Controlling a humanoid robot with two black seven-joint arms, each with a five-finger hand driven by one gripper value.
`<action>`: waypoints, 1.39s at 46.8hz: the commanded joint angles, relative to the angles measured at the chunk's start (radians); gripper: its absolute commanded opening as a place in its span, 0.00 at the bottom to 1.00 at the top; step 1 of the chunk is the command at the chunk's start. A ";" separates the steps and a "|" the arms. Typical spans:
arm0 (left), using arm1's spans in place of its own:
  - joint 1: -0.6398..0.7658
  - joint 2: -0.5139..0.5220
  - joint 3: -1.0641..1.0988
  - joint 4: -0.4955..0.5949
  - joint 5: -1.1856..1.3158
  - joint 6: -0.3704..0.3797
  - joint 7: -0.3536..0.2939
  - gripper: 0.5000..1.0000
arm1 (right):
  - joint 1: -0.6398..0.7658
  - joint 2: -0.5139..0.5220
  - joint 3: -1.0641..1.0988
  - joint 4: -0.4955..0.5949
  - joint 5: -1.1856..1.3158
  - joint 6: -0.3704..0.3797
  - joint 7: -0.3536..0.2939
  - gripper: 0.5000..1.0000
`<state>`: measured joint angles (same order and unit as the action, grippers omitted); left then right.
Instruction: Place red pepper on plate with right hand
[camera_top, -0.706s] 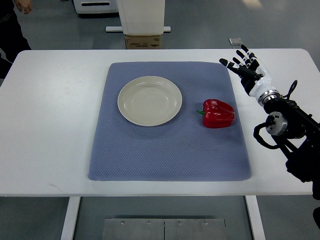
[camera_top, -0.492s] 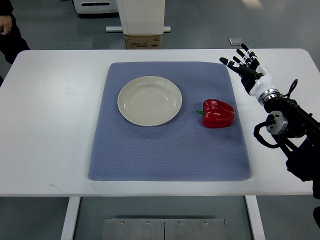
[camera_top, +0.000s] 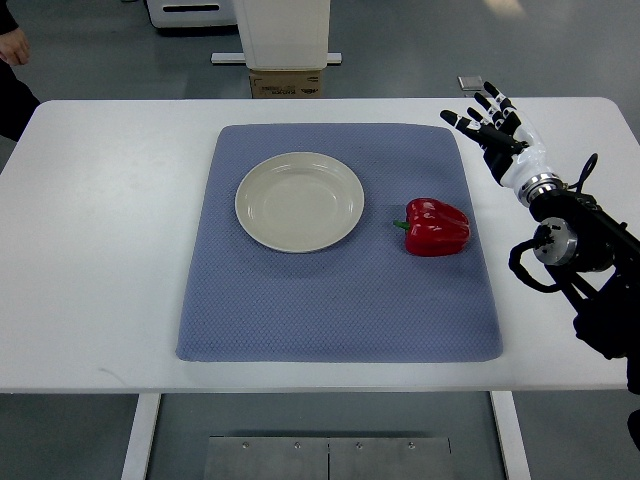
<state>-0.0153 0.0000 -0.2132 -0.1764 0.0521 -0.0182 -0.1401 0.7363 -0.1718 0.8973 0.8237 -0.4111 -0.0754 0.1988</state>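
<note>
Red pepper (camera_top: 437, 228) on mat | right robot hand (camera_top: 497, 132) spread, arm cropped

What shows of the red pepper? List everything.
The glossy red bell pepper lies on its side on the blue-grey textured mat, its short green stem pointing toward the round cream plate. It is lobed, whole and smooth-skinned. It sits apart from the plate, on the mat alone; no hand holds it.
</note>
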 joint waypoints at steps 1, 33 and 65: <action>0.000 0.000 0.000 0.000 0.000 0.000 0.000 1.00 | 0.005 0.000 0.000 0.000 0.000 0.000 -0.001 1.00; 0.000 0.000 0.000 0.000 0.000 0.000 0.000 1.00 | 0.009 -0.003 0.002 0.000 0.001 0.000 0.001 1.00; 0.000 0.000 0.000 0.000 0.000 0.000 0.000 1.00 | 0.014 -0.005 0.012 0.002 0.001 0.000 0.001 1.00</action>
<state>-0.0154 0.0000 -0.2132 -0.1764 0.0522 -0.0182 -0.1402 0.7498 -0.1765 0.9097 0.8249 -0.4095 -0.0751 0.1995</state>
